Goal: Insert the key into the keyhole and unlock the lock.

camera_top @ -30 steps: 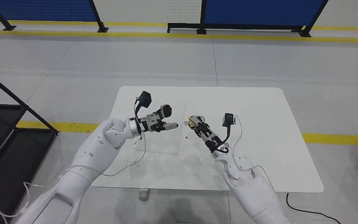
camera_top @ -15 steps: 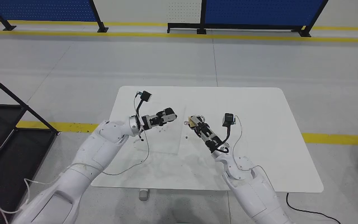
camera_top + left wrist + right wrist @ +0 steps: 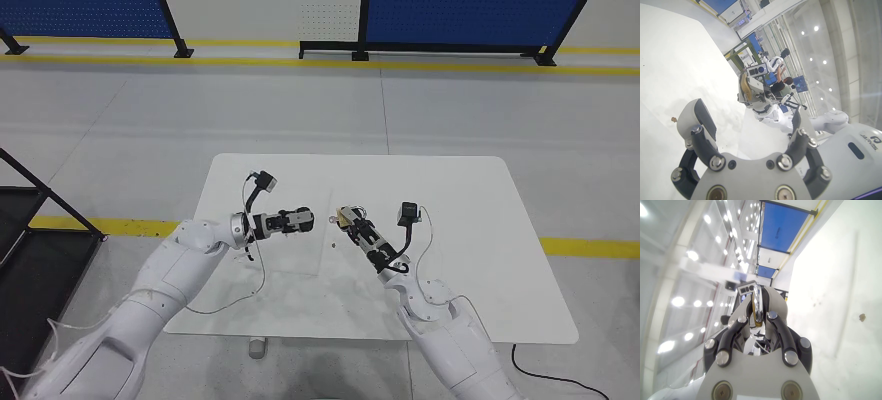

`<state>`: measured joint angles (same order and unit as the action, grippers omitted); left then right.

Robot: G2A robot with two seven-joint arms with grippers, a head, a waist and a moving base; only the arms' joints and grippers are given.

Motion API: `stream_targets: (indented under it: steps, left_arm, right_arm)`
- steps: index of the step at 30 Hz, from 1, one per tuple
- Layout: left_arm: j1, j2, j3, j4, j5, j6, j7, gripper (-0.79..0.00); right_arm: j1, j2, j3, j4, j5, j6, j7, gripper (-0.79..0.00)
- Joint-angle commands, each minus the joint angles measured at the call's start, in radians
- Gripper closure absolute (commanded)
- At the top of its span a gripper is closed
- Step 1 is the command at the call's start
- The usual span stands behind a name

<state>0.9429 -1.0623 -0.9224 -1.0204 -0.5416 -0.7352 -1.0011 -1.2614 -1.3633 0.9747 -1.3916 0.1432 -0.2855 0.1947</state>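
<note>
My right gripper [image 3: 348,220] is shut on a brass padlock [image 3: 344,215] with a chrome shackle [image 3: 757,306], held above the middle of the white table [image 3: 450,260]. The left wrist view shows that padlock [image 3: 745,87] from the front, a short way ahead of my left gripper [image 3: 748,106]. My left gripper [image 3: 303,218] is open with nothing between its fingers, and it points at the padlock across a small gap. A tiny brown speck [image 3: 331,241] lies on the table below that gap; I cannot tell whether it is the key.
A pale, thin rectangular sheet [image 3: 285,255] lies on the table under my left arm. A black rack [image 3: 20,250] stands off the table's left side. Blue partitions [image 3: 460,20] line the back of the room.
My left wrist has turned partway, its camera tilting but staying above the arm, and the gripper has shifted slightly. The right arm and padlock have stayed put.
</note>
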Motion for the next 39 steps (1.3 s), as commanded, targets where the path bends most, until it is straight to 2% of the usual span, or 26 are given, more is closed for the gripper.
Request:
stream_targets:
  steps: [1, 10, 13, 17, 21, 24, 31, 39]
  left_arm:
    - [0.003, -0.005, 0.008, 0.002, -0.001, -0.002, 0.007, -0.785]
    - [0.0, -0.03, 0.032, 0.015, -0.056, 0.019, 0.008, -0.785]
    - [-0.003, -0.036, 0.036, 0.019, -0.067, 0.035, 0.001, -0.714]
    - [-0.006, -0.044, 0.038, 0.029, -0.069, 0.048, 0.009, -0.465]
    - [-0.007, -0.051, 0.038, 0.035, -0.069, 0.057, 0.019, -0.342]
    - [-0.005, -0.056, 0.036, 0.034, -0.079, 0.053, 0.018, -0.311]
    - [-0.01, -0.066, 0.038, 0.046, -0.062, 0.055, 0.024, -0.175]
    - [-0.009, -0.074, 0.029, 0.053, -0.051, 0.051, 0.021, -0.154]
  right_arm:
    - [0.0, 0.0, 0.0, 0.0, 0.0, 0.0, 0.0, 0.0]
    - [0.0, 0.0, 0.0, 0.0, 0.0, 0.0, 0.0, 0.0]
    - [0.0, 0.0, 0.0, 0.0, 0.0, 0.0, 0.0, 0.0]
    - [0.0, 0.0, 0.0, 0.0, 0.0, 0.0, 0.0, 0.0]
    - [0.0, 0.0, 0.0, 0.0, 0.0, 0.0, 0.0, 0.0]
    - [0.0, 0.0, 0.0, 0.0, 0.0, 0.0, 0.0, 0.0]
    - [0.0, 0.0, 0.0, 0.0, 0.0, 0.0, 0.0, 0.0]
    - [0.0, 0.0, 0.0, 0.0, 0.0, 0.0, 0.0, 0.0]
